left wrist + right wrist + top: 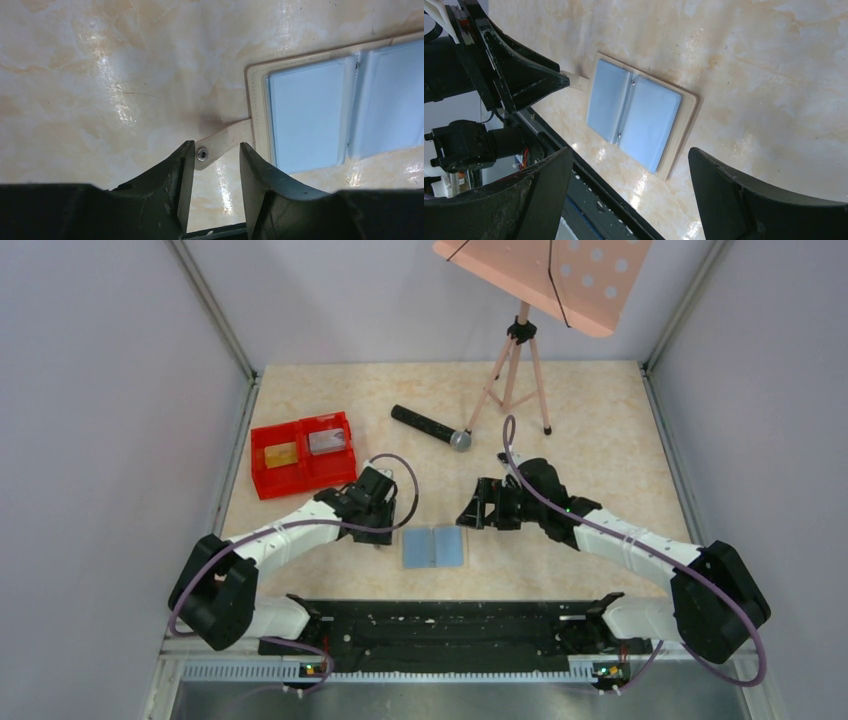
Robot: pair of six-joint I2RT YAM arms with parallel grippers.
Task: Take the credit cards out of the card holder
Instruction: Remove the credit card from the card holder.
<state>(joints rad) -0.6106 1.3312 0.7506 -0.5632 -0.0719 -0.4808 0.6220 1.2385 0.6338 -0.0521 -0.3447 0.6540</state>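
Your card holder lies open flat, with your left gripper at its left edge, jaws narrowly parted astride its snap tab. Your right gripper hangs spread wide just past the holder's far right corner. The credit cards sit well beyond the holder to its far left, in the red tray.

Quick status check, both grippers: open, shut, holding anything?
Left gripper: open, straddling the snap tab of the card holder, not clamped on it.
Right gripper: wide open, empty, near the card holder.
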